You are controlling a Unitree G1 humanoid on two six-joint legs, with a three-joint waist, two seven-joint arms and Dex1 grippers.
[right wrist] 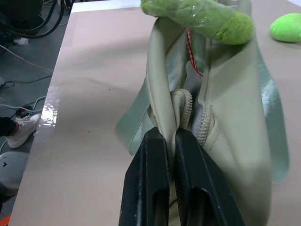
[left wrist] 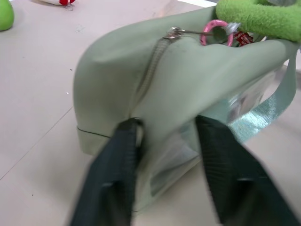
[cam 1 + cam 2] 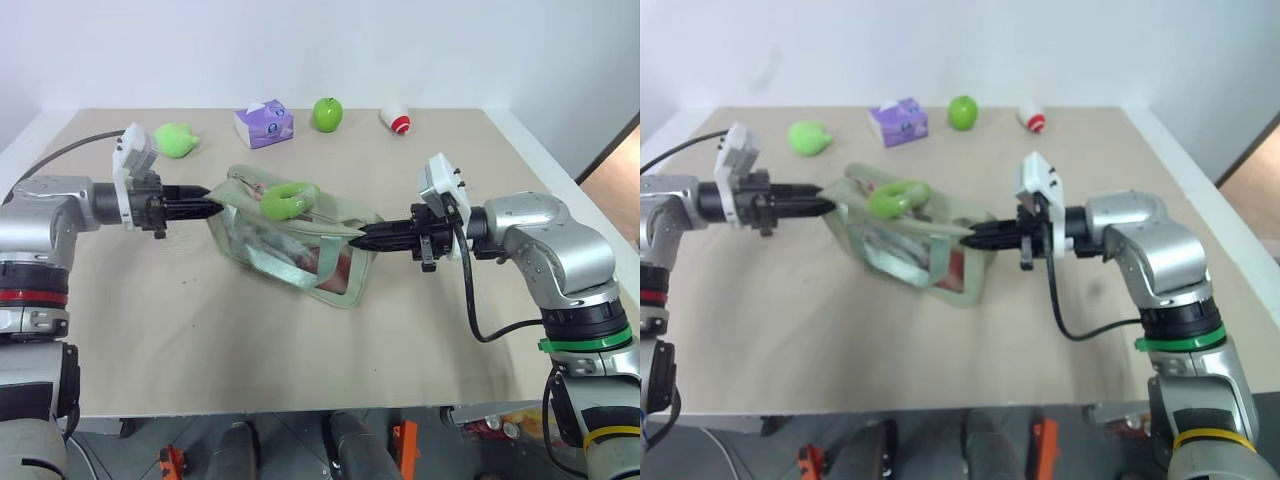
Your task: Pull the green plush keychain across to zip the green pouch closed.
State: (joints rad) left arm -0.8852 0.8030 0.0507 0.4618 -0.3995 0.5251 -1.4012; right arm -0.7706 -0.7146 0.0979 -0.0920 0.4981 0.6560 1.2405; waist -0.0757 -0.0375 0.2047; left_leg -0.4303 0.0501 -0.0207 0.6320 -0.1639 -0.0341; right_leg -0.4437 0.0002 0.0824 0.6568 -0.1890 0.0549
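The green pouch [image 3: 290, 245] is pinched at its right end by the right pincer [image 1: 170, 136]; the left pincer [image 2: 164, 141] narrows around its left end. The green plush keychain [image 3: 288, 200], resting on top, should be pulled steadily along the zipper while both ends are held taut.

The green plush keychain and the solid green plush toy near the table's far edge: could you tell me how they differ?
The green plush keychain is a ring with a hole; the green plush toy is a solid lump. The keychain rests on top of the green pouch, clipped to its zipper by a pink ring; the toy lies loose on the table. Both are bright lime green and fuzzy.
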